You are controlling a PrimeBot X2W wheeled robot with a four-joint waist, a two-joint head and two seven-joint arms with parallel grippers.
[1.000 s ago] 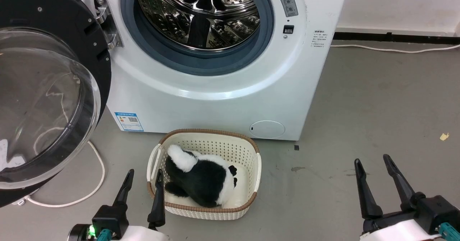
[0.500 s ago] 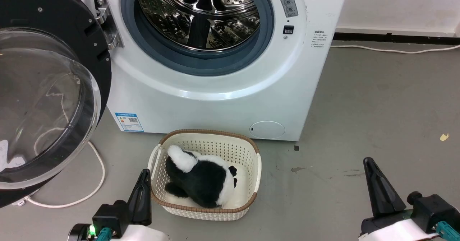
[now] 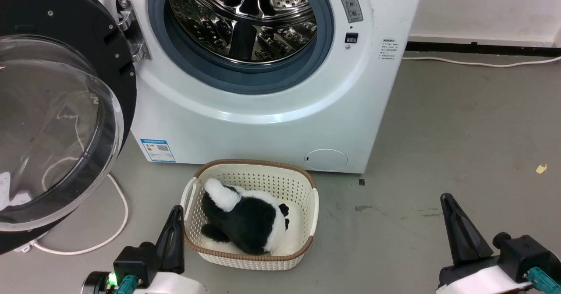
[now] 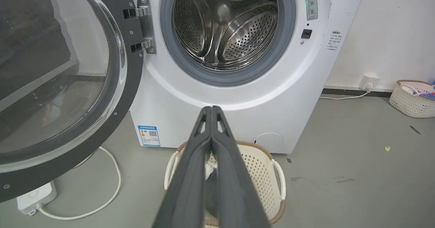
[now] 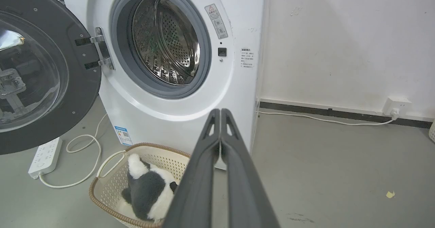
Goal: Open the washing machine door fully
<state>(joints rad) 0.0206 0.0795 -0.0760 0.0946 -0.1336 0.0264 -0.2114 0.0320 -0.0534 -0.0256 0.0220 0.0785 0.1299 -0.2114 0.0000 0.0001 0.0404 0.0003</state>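
The washing machine door [image 3: 57, 123] stands wide open, left of the steel drum [image 3: 245, 18]. One basket [image 3: 307, 184] holding one black-and-white plush toy [image 3: 245, 221] sits on the floor before the machine, between the left gripper [image 3: 176, 213] and right gripper [image 3: 451, 210], both with fingers pressed together. One power strip [image 4: 34, 197] lies beneath the door

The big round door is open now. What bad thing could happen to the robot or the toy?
The left gripper, jaws shut, sits right beside the basket; swinging sideways could tip it and the black-and-white plush toy.
The washing machine door looks wide open; pushing more might strain its hinge.
A white cable and power strip lie on the floor below the door; wheels could snag them.
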